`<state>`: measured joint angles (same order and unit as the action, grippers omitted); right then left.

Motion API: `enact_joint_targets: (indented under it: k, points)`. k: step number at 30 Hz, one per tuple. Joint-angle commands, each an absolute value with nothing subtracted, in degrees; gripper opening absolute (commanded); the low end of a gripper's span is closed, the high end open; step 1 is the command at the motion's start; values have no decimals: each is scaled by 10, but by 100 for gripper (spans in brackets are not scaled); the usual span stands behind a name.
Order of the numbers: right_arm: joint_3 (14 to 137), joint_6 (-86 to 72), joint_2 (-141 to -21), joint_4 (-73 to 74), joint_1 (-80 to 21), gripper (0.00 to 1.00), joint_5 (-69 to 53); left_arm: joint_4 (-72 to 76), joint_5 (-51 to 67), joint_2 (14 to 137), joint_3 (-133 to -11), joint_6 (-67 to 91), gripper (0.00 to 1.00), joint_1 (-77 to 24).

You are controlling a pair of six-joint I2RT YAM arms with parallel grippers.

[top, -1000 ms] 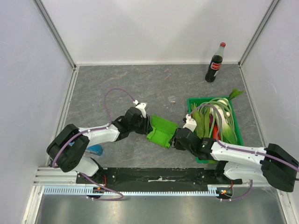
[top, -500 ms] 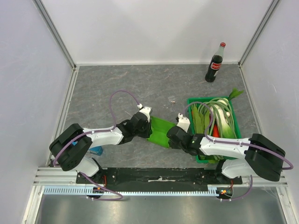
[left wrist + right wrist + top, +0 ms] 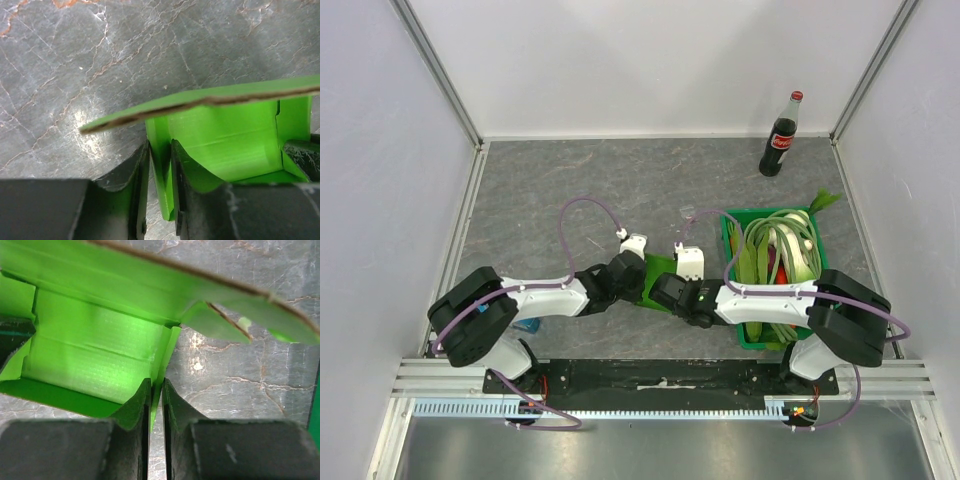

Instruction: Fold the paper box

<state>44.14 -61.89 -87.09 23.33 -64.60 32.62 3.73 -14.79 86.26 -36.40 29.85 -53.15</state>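
Arms drawn inward since a second ago; lower centre of frame, right gripper [image 3: 156, 387] clamps one wall of the paper box [image 3: 661, 267] and left gripper is closing on the opposite wall, likely to stand its sides upright for folding.

The paper box [image 3: 225, 135] is thin lime card, matt and faintly ribbed inside, its cut edge raw, brown and fibrous. My left fingers [image 3: 129, 180] and right fingers [image 3: 132, 415] look like matt black plastic, slightly scuffed. The tabletop [image 3: 75, 60] is grey, marble-veined, smooth with a dull sheen.
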Motion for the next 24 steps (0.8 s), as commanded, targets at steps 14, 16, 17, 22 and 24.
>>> enact_joint_targets:
  k: [14, 16, 17, 22, 24]
  points:
    - [458, -613, -903, 244, -677, 0, 356, -96, -224, 891, -418, 311, 2, -556]
    - [470, -649, -913, 261, -693, 0, 380, -141, -286, 935, -443, 331, 2, -579]
    - [471, -661, -912, 260, -700, 0, 389, -181, -309, 950, -464, 359, 2, -585]
    - [458, -693, -901, 217, -708, 0, 389, -192, -329, 1009, -477, 400, 2, -598]
    - [440, -693, -893, 193, -708, 0, 375, -192, -323, 1013, -487, 414, 2, -599]
